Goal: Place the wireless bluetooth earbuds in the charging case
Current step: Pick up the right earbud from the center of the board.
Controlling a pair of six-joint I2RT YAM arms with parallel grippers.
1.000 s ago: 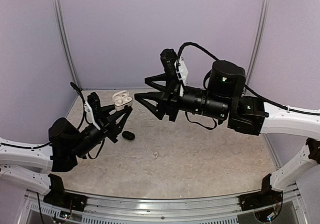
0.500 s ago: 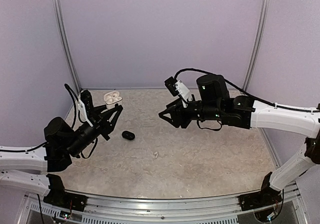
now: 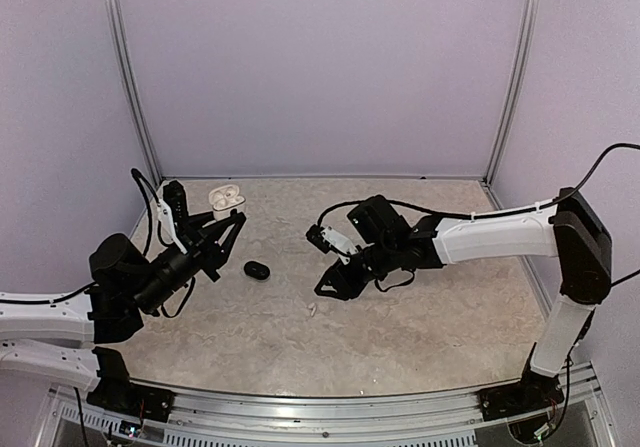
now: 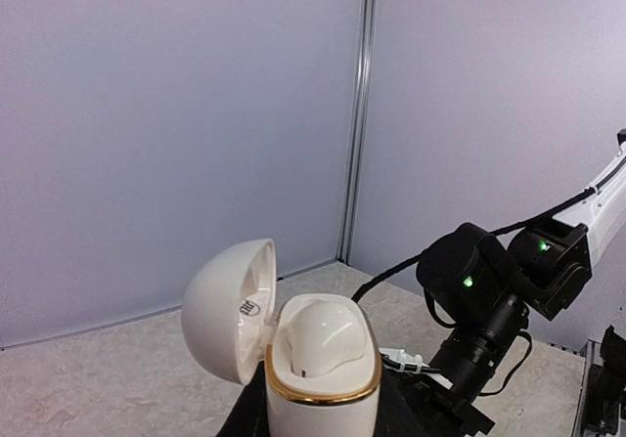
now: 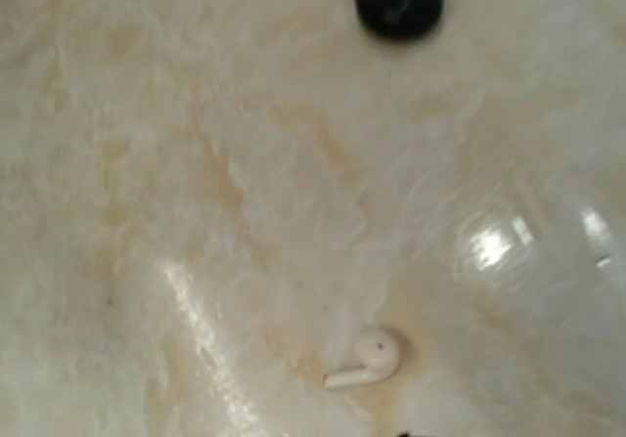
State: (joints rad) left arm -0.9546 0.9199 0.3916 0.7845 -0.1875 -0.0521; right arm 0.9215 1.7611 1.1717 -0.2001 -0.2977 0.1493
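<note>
The job is barely under way: one white earbud lies loose on the table, and near it sits a glossy black oval thing that could be a case or a bud. The left fingers are clamped on the white charging case, held up with its lid swung open; whether a bud already sits inside is unclear. The right fingers hang just above the loose earbud, apparently holding nothing, partly open
</note>
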